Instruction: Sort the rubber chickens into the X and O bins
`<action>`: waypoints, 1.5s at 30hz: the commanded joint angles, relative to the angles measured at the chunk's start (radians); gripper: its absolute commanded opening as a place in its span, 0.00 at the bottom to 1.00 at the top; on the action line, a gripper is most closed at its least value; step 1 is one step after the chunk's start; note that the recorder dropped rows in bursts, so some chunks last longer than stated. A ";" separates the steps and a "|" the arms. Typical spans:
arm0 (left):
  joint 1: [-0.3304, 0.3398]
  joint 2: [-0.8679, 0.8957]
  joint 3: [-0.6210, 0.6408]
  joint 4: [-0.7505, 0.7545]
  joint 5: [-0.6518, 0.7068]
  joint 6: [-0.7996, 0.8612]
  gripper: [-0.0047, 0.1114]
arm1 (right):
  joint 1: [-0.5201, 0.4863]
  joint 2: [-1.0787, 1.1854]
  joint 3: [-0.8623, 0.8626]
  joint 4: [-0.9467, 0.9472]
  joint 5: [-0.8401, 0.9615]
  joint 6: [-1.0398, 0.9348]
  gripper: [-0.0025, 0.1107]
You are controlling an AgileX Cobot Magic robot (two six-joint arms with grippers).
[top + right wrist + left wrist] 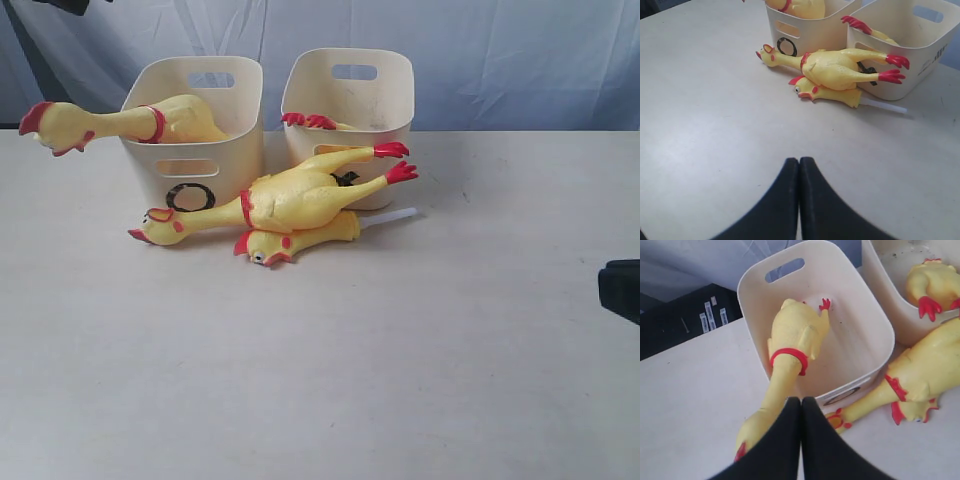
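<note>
Two cream bins stand side by side near the far edge of the counter [420,380]. The left bin [232,160] wears a black ring on its front, while the right bin [385,110] has its mark mostly hidden behind chicken legs. A draped chicken [175,120] sits rump-down in the ringed bin with its neck over the rim and its head hanging out toward the counter's left edge; I'd say it is too long to lie inside. Of the hidden chicken [308,121] in the right bin, only red feet show above the rim. The other two lie on the counter against the bins' fronts. The top chicken [295,195] sprawls across the shorter chicken [300,240], so the upper one probably has to be lifted first. The left gripper [800,407] hangs above the draped neck with its fingers pressed together on nothing. The right gripper [799,165], likewise together and empty, sits near the right edge, facing the pile.
</note>
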 commanded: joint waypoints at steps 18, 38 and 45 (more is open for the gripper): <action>-0.273 -0.322 0.787 0.195 -0.250 -0.080 0.04 | 0.004 0.003 -0.004 0.005 -0.004 0.000 0.01; -0.238 -0.045 1.112 0.502 -1.188 0.232 0.53 | 0.004 0.003 -0.004 0.017 -0.005 0.000 0.01; -0.114 0.103 1.000 0.489 -1.301 0.232 0.53 | 0.004 0.003 -0.004 0.017 -0.005 0.000 0.01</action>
